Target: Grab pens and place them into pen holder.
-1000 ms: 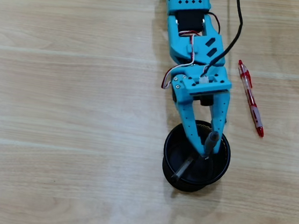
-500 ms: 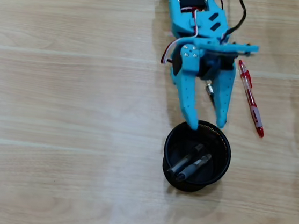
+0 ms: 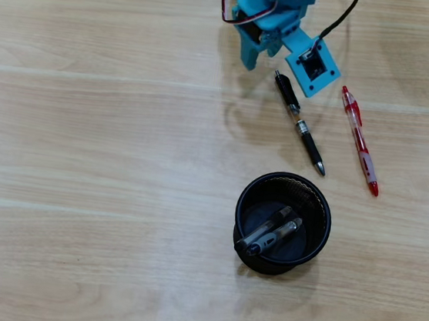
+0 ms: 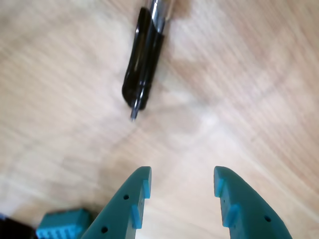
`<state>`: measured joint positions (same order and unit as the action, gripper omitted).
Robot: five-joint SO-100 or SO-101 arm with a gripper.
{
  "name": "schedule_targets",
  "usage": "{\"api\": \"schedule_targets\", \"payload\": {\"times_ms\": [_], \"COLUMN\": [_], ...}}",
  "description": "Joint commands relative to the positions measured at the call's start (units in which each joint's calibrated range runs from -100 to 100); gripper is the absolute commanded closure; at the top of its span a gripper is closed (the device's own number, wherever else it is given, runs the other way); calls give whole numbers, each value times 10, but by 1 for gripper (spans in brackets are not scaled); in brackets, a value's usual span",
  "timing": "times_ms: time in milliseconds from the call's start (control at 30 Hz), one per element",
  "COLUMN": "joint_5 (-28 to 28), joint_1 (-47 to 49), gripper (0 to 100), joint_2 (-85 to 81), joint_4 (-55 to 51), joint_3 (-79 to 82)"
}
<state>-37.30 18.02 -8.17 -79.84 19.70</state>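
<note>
Two pens [image 3: 268, 232] lie in the pen holder [image 3: 287, 186]; a black pen [image 3: 299, 124] and a red pen [image 3: 359, 140] lie on the worktop [image 3: 83, 153]; the jaws gape, empty.

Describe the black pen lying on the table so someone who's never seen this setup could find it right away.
In the overhead view, start at the round black mesh pen holder on the wooden table. Just above its rim two pens lie loose on the wood, slanting toward the blue arm. The black pen is the left one, nearer the arm; its neighbour on the right, the red pen, is red and clear.
</note>
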Motion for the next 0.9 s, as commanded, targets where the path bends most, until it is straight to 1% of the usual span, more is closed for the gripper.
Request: {"api": "schedule_targets", "payload": {"times_ms": [0, 100, 233, 333, 500, 600, 700, 767, 867], "joint_5": [-33, -43, -56, -71, -75, -77, -115, -148, -150], "joint_1": [26, 46, 64, 70, 70, 66, 61, 60, 62], "gripper": [85, 83, 79, 80, 80, 85, 99, 98, 98], "joint_2": [67, 109, 153, 177, 213, 225, 219, 200, 143], "joint_4": [204, 278, 336, 346, 349, 349, 342, 340, 346], "joint_3": [-7, -9, -9, -9, -9, -9, -6, -5, -5]}}
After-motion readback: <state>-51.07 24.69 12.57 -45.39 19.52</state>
